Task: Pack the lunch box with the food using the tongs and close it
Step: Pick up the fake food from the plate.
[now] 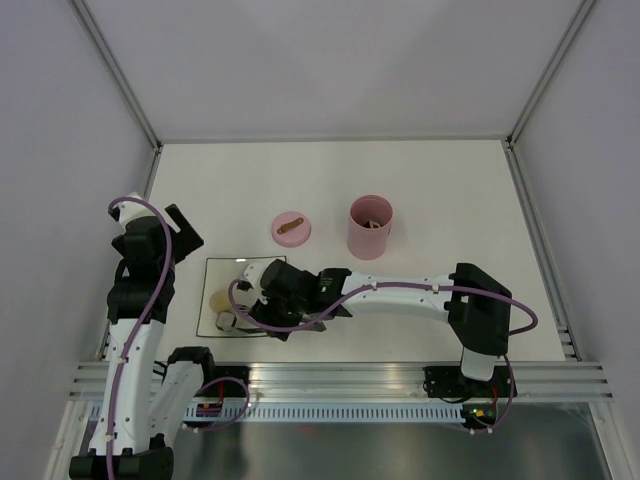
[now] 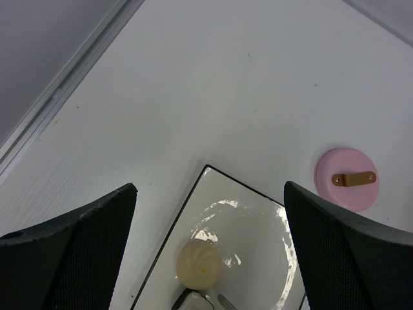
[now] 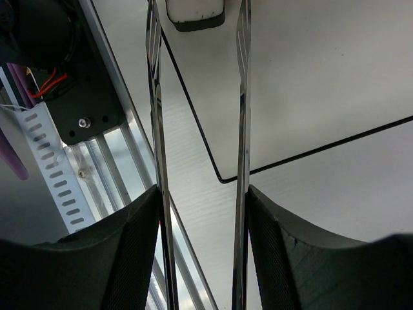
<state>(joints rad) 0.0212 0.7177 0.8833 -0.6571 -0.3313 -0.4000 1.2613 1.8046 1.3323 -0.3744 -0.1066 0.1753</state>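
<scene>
The right end effector (image 3: 203,258) grips the tongs (image 3: 244,129) so their tips straddle a roll (image 3: 195,11) on the plate (image 3: 310,84). The box (image 1: 370,228) stands lidless beyond, ready for filling. The left end effector (image 2: 210,194) hangs open.

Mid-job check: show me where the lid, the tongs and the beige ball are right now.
lid (image 2: 353,179), left wrist view, on its brown strip handle.
tongs (image 3: 243,129), right wrist view, on one slim metal arm.
beige ball (image 2: 199,263), left wrist view, centre of its top.

White arms (image 1: 400,293), black joints (image 1: 480,312), purple cables (image 1: 168,255), black mesh-textured jaws
</scene>
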